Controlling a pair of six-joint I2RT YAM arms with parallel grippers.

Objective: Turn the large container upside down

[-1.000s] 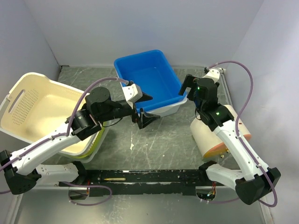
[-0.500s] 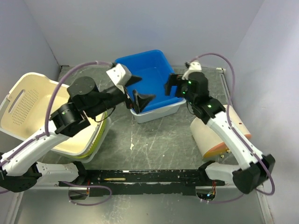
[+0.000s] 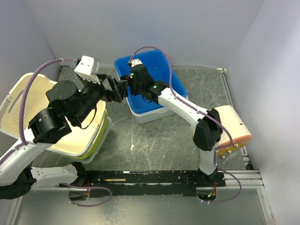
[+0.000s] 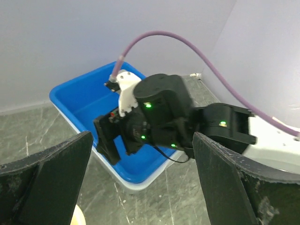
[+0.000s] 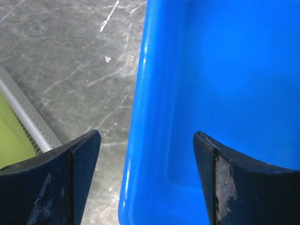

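The large container (image 3: 26,110) is the blue tub, standing open side up. A cream perforated basket stands open side up at the left, nested on a green and white tub; a sliver of it shows at the bottom of the left wrist view (image 4: 77,218). My left gripper (image 3: 114,89) is open and empty, raised over the basket's right rim and pointing at the blue tub (image 3: 159,82). In its own view the left gripper (image 4: 140,187) faces my right gripper. My right gripper (image 3: 123,78) is open, its jaws straddling the blue tub's left rim (image 5: 140,117) without closing on it; the right gripper (image 5: 146,180) holds nothing.
The blue tub sits inside a white tub (image 3: 157,115) at the back centre. A green tub (image 3: 97,136) lies under the cream basket; its edge shows in the right wrist view (image 5: 11,140). A cream and orange drum (image 3: 232,129) lies at the right.
My right arm has swung left across the blue tub, from its right side to its left rim. My left gripper has pulled back left and up toward the cream basket.
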